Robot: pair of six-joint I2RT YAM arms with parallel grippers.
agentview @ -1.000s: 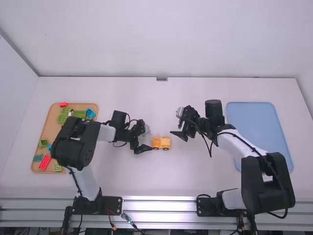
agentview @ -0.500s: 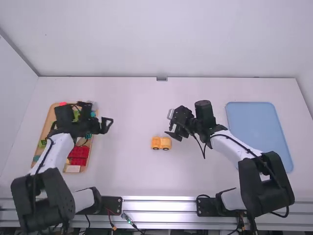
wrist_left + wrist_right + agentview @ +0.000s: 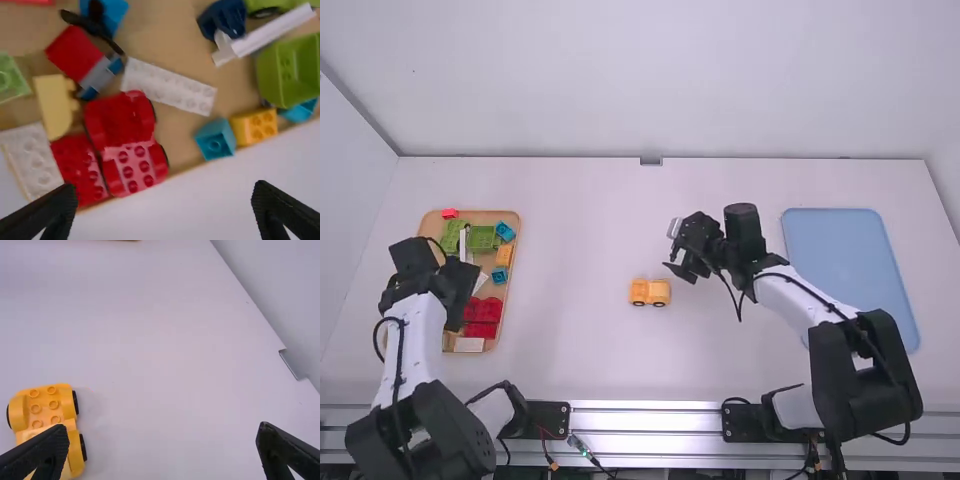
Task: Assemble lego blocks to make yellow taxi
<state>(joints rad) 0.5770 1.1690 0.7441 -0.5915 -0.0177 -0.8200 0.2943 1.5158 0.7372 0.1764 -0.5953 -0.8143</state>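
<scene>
"What stood beyond the jaws?"

"A plain pale wall [image 3: 670, 80], rising past both pairs. Below them spread the white table [image 3: 590, 370], smooth and softly lit."

"And on their near side?"

"A metal rail [image 3: 650, 421], along the table's front."

"Trays?"

"The blue tray [image 3: 850, 270] lay well right of the right jaws. The wooden tray [image 3: 430, 222] was under the left ones."

"How were the jaws?"

"The left gripper [image 3: 463, 298] had its pair spread wide and empty. The right gripper [image 3: 674, 248] had its own parted too, empty above the table."

"The yellow car [image 3: 649, 292]?"

"On the table between the pairs, near the right jaws, on their near left side."

"Anything smaller?"

"A yellow block [image 3: 504, 255] in the wooden tray, right of the left jaws, and a grey clip [image 3: 651, 161] at the wall's foot, beyond the right ones."
</scene>
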